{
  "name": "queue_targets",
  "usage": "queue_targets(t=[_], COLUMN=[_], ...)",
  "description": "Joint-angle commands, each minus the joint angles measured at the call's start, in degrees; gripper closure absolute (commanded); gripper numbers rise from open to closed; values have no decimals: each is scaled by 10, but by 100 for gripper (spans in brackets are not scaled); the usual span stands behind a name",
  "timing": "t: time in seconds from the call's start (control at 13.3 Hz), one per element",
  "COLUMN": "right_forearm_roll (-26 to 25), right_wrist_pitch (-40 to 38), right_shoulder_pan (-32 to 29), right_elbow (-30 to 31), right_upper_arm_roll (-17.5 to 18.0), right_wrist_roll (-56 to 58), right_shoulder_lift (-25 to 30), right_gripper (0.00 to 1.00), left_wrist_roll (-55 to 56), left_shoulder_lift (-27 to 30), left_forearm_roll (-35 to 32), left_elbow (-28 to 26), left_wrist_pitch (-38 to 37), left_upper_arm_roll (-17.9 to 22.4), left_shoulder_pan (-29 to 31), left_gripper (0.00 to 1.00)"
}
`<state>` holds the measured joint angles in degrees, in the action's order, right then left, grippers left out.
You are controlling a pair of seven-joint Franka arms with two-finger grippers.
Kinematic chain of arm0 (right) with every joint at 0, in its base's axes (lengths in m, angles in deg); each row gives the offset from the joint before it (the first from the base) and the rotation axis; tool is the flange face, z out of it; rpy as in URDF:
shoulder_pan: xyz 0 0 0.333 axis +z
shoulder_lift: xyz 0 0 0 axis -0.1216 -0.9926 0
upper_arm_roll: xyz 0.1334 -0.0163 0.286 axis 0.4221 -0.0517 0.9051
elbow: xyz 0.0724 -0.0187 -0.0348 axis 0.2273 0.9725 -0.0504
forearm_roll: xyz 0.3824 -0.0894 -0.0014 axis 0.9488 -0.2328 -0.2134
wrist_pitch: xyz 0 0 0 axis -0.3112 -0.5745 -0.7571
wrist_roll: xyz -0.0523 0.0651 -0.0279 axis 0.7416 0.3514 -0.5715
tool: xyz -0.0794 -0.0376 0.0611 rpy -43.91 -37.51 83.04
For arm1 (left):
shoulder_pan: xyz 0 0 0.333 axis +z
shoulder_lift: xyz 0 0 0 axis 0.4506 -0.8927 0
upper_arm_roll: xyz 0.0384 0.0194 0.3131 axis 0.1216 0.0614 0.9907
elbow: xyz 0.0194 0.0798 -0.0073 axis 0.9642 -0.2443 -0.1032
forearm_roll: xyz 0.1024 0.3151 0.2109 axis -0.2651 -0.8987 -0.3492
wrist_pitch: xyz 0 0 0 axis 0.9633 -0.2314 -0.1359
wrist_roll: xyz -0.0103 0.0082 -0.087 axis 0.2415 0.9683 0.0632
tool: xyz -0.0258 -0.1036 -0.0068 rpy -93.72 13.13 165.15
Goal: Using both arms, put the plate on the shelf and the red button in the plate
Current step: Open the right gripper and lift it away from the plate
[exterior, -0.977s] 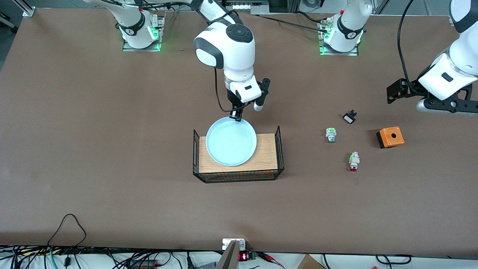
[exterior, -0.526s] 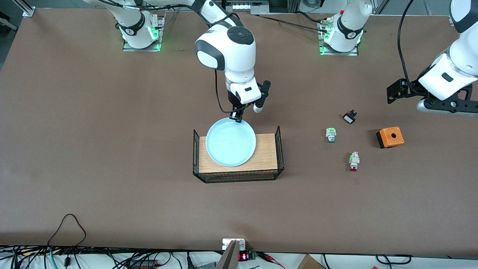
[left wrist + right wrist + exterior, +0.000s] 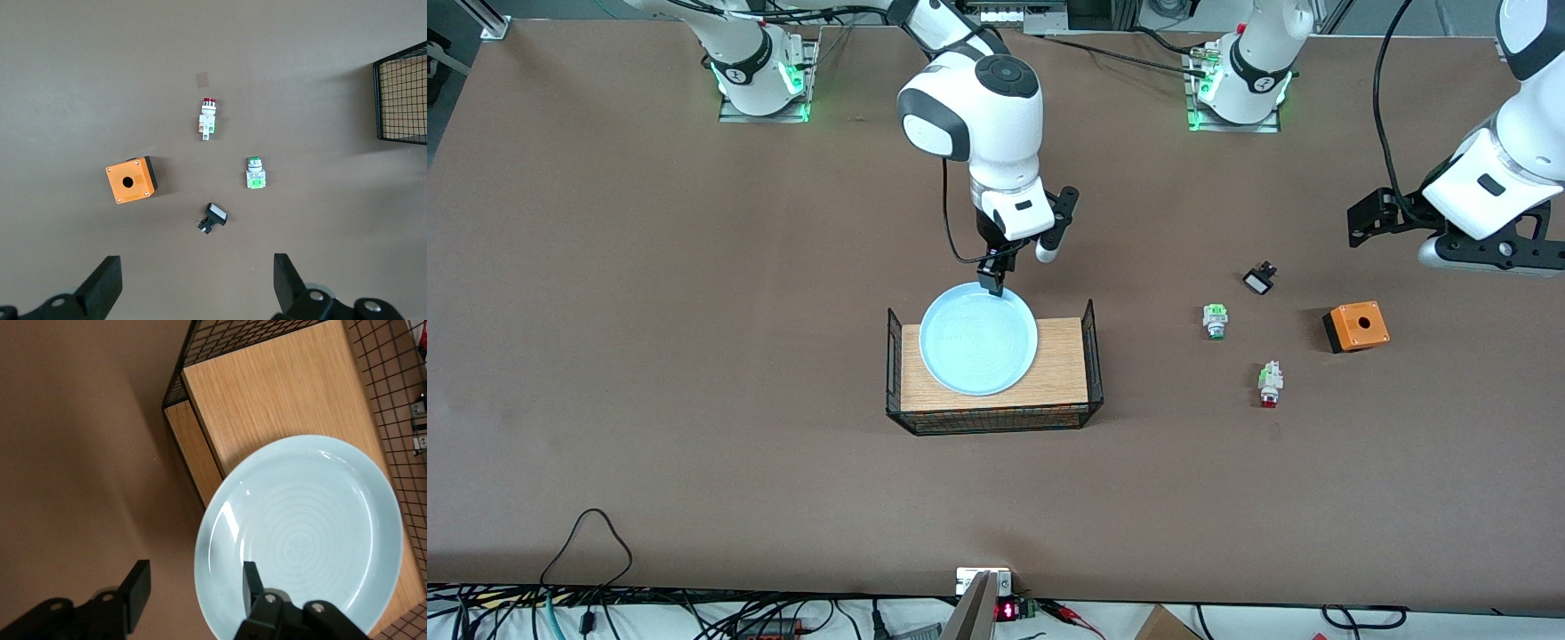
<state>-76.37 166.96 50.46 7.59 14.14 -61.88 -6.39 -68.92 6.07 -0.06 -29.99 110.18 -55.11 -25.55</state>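
The pale-blue plate (image 3: pixel 978 342) lies flat on the wooden board in the wire basket (image 3: pixel 1092 356). It also shows in the right wrist view (image 3: pixel 307 540). My right gripper (image 3: pixel 992 280) is open at the plate's rim on the side toward the robots' bases. In the right wrist view (image 3: pixel 195 587) one finger is over the plate and the other is outside it. The red button (image 3: pixel 1269 385) lies on the table toward the left arm's end, and shows in the left wrist view (image 3: pixel 208 120). My left gripper (image 3: pixel 1507 258) hangs open and empty above the table (image 3: pixel 197 273).
A green-capped white switch (image 3: pixel 1215 321), a small black switch (image 3: pixel 1259 280) and an orange box with a hole (image 3: pixel 1356 326) lie near the red button. The basket's mesh walls stand at both ends of the board (image 3: pixel 280 393).
The plate has sunk a little and now lies on the board. My right gripper has shifted slightly toward the left arm's end. The left arm has not moved.
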Motion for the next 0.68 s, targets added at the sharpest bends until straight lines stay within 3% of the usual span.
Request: queue_targets(t=[0.0, 0.23, 0.6], right_forearm_roll=[12, 73, 160], right_wrist_pitch=[-50, -114, -227], right_shoulder_pan=[-2, -15, -118], right_elbow=[2, 0, 0], right_upper_arm_roll=[1, -4, -5], right_wrist_roll=[4, 5, -1], right_shoulder_lift=[53, 96, 170], right_gripper=[0, 0, 0], left_wrist_roll=[2, 3, -4], left_shoulder_lift=[-4, -4, -18], left_forearm_roll=[12, 12, 12], left_elbow=[12, 13, 16], left_wrist_pitch=[-23, -22, -24], left_upper_arm_roll=[1, 0, -1], left_shoulder_pan=[-2, -1, -1], left_gripper=[0, 0, 0])
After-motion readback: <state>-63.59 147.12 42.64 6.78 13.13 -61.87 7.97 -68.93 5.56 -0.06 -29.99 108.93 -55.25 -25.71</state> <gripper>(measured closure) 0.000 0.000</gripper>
